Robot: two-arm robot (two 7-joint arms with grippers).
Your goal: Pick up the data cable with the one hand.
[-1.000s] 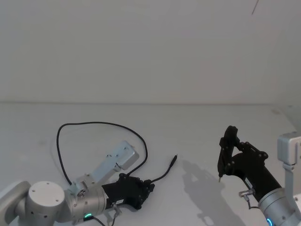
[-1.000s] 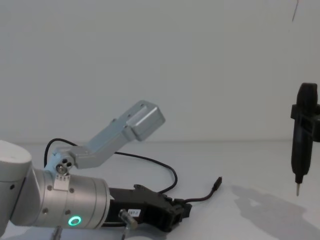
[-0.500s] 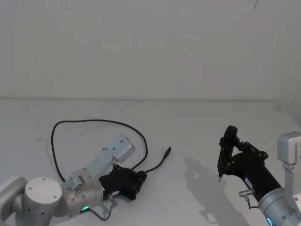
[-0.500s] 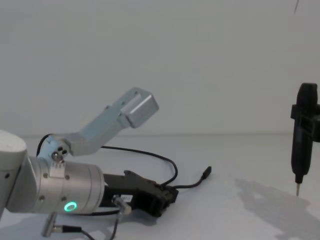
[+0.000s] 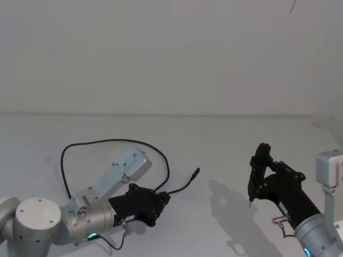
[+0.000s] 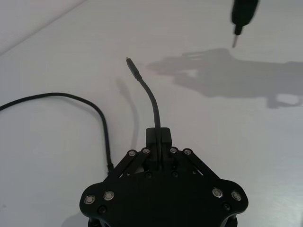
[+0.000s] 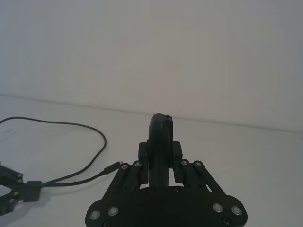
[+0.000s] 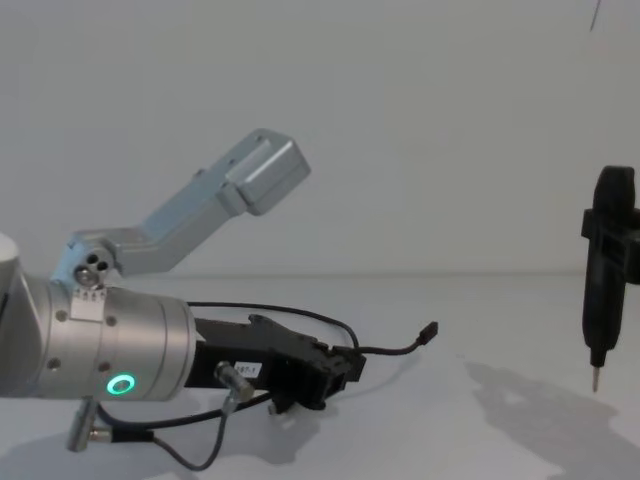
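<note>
The data cable (image 5: 107, 142) is thin and black and loops across the white table. My left gripper (image 5: 162, 198), the hand, is shut on the cable a little behind its plug. The short end section runs out from the jaws to the small plug (image 8: 430, 330), which hangs clear of the table in the chest view. The long loop (image 8: 300, 312) trails behind the gripper (image 8: 350, 362) toward the left. My right gripper (image 5: 251, 199) hovers to the right, holding a black tool, its thin pale tip pointing down.
The white table (image 5: 214, 134) is bare around the cable, with a plain wall behind. A grey bracket (image 8: 250, 175) on the left arm juts up over the cable loop. The right gripper (image 8: 596, 378) casts a shadow on the table beneath it.
My left gripper has risen from the table with the cable in it. The plug end has come up. The right arm has not moved.
</note>
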